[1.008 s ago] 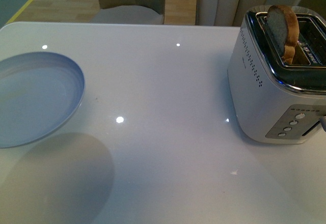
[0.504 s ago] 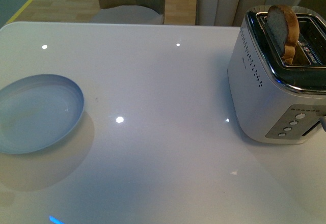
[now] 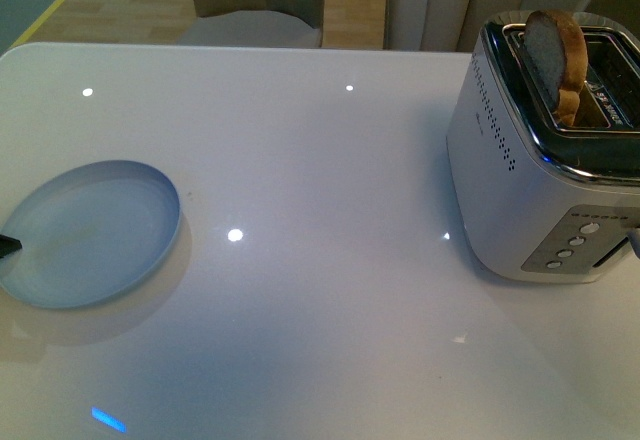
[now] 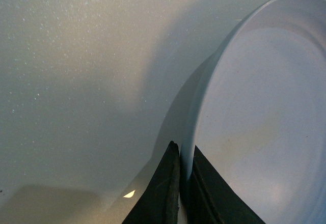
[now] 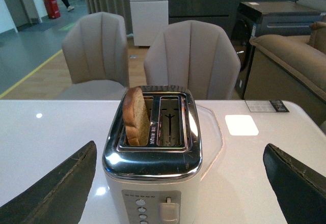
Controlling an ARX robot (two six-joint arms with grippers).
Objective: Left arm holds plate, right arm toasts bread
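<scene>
Glossy white tabletop (image 3: 330, 190) fills the front view, with pale upholstered chairs (image 3: 250, 0) and a wooden floor beyond its far edge. On it stands a white 2-slot toaster with a chrome top (image 3: 545, 150). One slice of light brown bread with a darker crust (image 3: 556, 52) stands upright in the slot on the toaster's left, its rounded end sticking up above the chrome. Well apart from the toaster, to its left, a round shallow pale blue-grey plate (image 3: 90, 232) lies on the table. A small black tip of the left gripper (image 3: 8, 246) shows at the plate's rim on the side farthest from the toaster.

Seen from the left wrist, the left gripper's 2 black fingers (image 4: 163, 193) sit nearly closed with the plate's raised rim (image 4: 204, 107) pinched between them; the plate's bare inside spreads away from them.

Seen from the right wrist, the toaster (image 5: 153, 173) faces the camera with its buttons and lever in front, and the bread (image 5: 135, 116) stands in 1 of its 2 slots. The right gripper (image 5: 175, 183) is spread wide, its 2 dark fingers (image 5: 56, 188) either side of the toaster and clear of it, holding nothing. Two beige chairs (image 5: 191, 58) stand behind the toaster.
</scene>
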